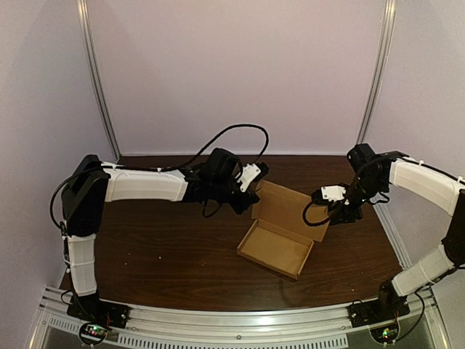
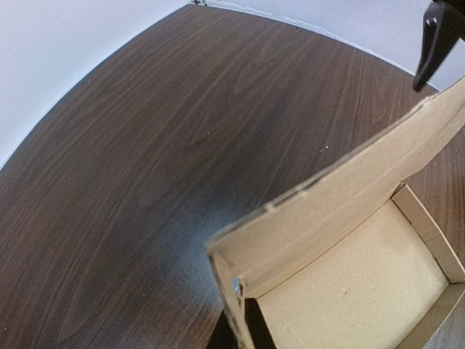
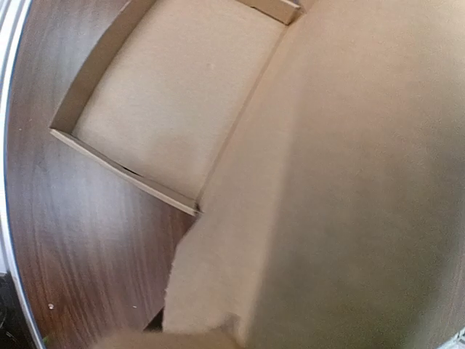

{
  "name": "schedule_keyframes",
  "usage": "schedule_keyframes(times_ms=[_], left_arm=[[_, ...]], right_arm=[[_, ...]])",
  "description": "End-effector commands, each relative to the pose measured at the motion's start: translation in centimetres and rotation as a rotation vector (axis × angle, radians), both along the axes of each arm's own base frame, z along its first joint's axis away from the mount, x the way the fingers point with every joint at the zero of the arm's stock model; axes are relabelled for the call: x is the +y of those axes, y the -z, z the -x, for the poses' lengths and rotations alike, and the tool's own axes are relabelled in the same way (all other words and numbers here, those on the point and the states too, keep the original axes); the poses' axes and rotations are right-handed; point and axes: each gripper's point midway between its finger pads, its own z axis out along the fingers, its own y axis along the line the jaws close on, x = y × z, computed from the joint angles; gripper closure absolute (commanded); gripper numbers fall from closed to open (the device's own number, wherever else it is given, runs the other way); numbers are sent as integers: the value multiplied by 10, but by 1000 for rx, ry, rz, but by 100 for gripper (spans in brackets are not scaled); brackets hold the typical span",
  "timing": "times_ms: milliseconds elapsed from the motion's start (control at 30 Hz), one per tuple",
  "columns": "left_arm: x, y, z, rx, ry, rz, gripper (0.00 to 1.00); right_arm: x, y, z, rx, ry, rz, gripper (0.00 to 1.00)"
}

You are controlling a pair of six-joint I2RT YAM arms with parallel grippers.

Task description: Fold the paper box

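Note:
A brown cardboard box lies mid-table, its shallow tray point(image 1: 275, 249) flat and its lid point(image 1: 290, 208) raised at the back. My left gripper point(image 1: 252, 190) is at the lid's left corner. In the left wrist view its dark fingers point(image 2: 256, 329) stand on either side of the lid's thin side flap point(image 2: 231, 291), shut on it. My right gripper point(image 1: 325, 211) is at the lid's right edge. The lid point(image 3: 349, 182) fills the right wrist view and hides the fingers there. The tray point(image 3: 174, 94) shows beyond it.
The dark wooden table point(image 1: 160, 240) ends at a metal rail point(image 1: 240, 323) in front and pale walls at the back and sides. A black cable point(image 1: 232, 131) loops above the left arm.

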Motion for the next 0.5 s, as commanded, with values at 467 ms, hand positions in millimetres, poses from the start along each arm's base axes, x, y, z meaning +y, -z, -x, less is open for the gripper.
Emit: schedule_keyframes(times_ms=[467], left_arm=[[-9, 5, 6, 70, -128, 35, 100]], right_arm=[[41, 8, 71, 59, 11, -71, 57]])
